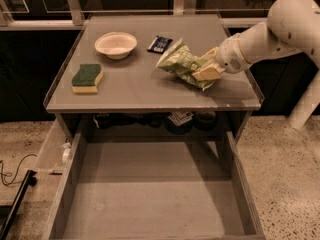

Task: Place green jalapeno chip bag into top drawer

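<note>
Green jalapeno chip bag (180, 61), right side of the tabletop (135, 91): where do we have it? (first speaker)

We have it pinched at its right end by the gripper (207, 73), which reaches in from the right with its fingers pressed together on the crinkled film. (second speaker)

And the top drawer (150, 199)? (first)

Pulled out, near side, below the tabletop's front edge, its bottom bare. (second)

How do we carry this off well? (first)

We judge a clean lift comes first, so the hanging left end clears the surface. We then bring it toward the near edge, well apart from the sponge (87, 78) and bowl (116, 44) at left. We lower it past the lip and let go only over the middle of the drawer. The film looks slippery, so we keep the pinch firm. (second)
</note>
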Action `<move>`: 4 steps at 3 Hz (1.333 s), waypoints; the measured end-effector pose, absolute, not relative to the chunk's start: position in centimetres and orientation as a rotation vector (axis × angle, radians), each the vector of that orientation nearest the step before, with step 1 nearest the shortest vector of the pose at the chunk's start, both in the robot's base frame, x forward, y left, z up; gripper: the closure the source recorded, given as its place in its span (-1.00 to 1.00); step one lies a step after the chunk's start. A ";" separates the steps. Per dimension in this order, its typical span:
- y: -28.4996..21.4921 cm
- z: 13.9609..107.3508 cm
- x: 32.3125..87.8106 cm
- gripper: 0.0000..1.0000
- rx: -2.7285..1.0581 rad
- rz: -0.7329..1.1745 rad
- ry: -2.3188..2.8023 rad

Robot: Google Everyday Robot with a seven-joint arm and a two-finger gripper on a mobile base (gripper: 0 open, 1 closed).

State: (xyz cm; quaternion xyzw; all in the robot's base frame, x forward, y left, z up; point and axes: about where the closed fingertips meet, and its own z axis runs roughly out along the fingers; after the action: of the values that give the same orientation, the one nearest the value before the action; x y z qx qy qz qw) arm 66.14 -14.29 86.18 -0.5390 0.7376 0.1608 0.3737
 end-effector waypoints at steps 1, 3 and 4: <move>-14.1 87.2 63.7 1.00 -1.344 0.460 1.825; -15.9 90.9 56.9 1.00 -1.354 0.414 1.724; -17.8 91.6 52.5 1.00 -1.407 0.353 1.722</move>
State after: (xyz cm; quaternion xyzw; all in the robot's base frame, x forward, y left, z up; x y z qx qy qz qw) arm 52.53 -17.81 91.59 -0.5642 0.6903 0.1414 0.4303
